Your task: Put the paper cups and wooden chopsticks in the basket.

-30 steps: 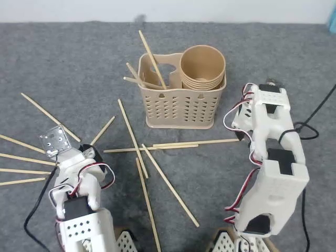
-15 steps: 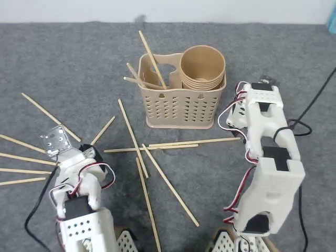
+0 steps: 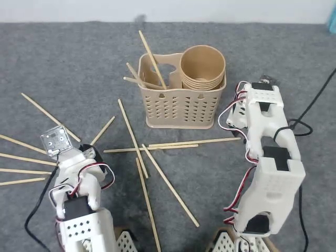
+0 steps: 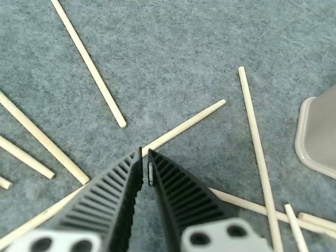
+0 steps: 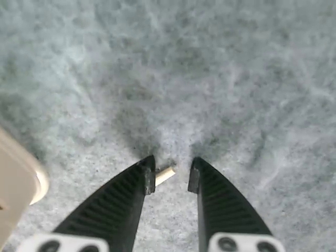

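**Cups in the basket, most chopsticks out on the counter**

Finds the stack of paper cups (image 3: 202,65) standing in the basket (image 3: 181,110), in the compartment nearer the right arm (image 3: 270,157). Finds a few wooden chopsticks (image 3: 152,52) leaning in the other compartment, poking well above the rim.

Leaves many loose chopsticks (image 3: 132,137) flat on the grey counter (image 3: 79,68): a crossed cluster in front of the basket, and a fan of them out by the left arm (image 3: 79,184).

Puts the left claw (image 4: 145,153) low over the counter, all but closed, with only a hairline gap between the fingertips and nothing gripped. Places it right above one chopstick (image 4: 189,125) running out from beneath the tips toward the basket's corner.

Sets the right claw (image 5: 171,176) down at the counter just beside the basket, moderately parted. Shows the blunt end of a long chopstick (image 5: 165,175) between the fingertips, close to one finger and clear of the other, not clamped. In the high view, traces that long chopstick lying flat from under the right arm back across the front of the basket, nearly parallel to a second one just beside it.
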`<state>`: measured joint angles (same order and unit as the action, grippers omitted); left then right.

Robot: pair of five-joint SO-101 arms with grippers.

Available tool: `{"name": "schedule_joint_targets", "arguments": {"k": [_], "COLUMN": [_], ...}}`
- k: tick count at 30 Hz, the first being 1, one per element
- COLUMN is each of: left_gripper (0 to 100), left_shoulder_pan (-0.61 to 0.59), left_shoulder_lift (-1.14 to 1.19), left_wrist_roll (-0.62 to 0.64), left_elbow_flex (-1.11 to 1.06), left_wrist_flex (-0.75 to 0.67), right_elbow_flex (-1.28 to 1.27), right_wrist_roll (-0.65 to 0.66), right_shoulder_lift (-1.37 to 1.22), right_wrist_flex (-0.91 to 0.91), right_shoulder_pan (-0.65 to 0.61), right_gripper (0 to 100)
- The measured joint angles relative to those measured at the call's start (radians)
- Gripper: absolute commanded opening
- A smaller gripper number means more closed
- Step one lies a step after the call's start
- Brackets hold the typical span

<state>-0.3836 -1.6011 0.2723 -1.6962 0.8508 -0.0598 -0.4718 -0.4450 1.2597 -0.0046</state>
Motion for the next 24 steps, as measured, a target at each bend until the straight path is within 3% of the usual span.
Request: {"name": "schedule_joint_targets", "arguments": {"k": [12, 16, 24], "left_gripper": [1, 1, 1], "left_shoulder_pan": [0.0, 0.0, 0.0], "left_shoulder_lift": [0.0, 0.0, 0.0], "left_wrist_roll": [0.0, 0.0, 0.0], "left_elbow_flex": [0.0, 0.0, 0.0], "left_wrist_flex": [0.0, 0.0, 0.0], "right_elbow_flex": [0.0, 0.023, 0.121], "right_wrist_roll": [-0.003, -0.003, -0.002], "right_shoulder_lift": [-0.002, -0.003, -0.003], "right_wrist_flex": [0.008, 0.037, 0.158], "right_shoulder_pan": [0.014, 0.054, 0.163], "right_gripper": [5.7, 0.6, 0.8]}}
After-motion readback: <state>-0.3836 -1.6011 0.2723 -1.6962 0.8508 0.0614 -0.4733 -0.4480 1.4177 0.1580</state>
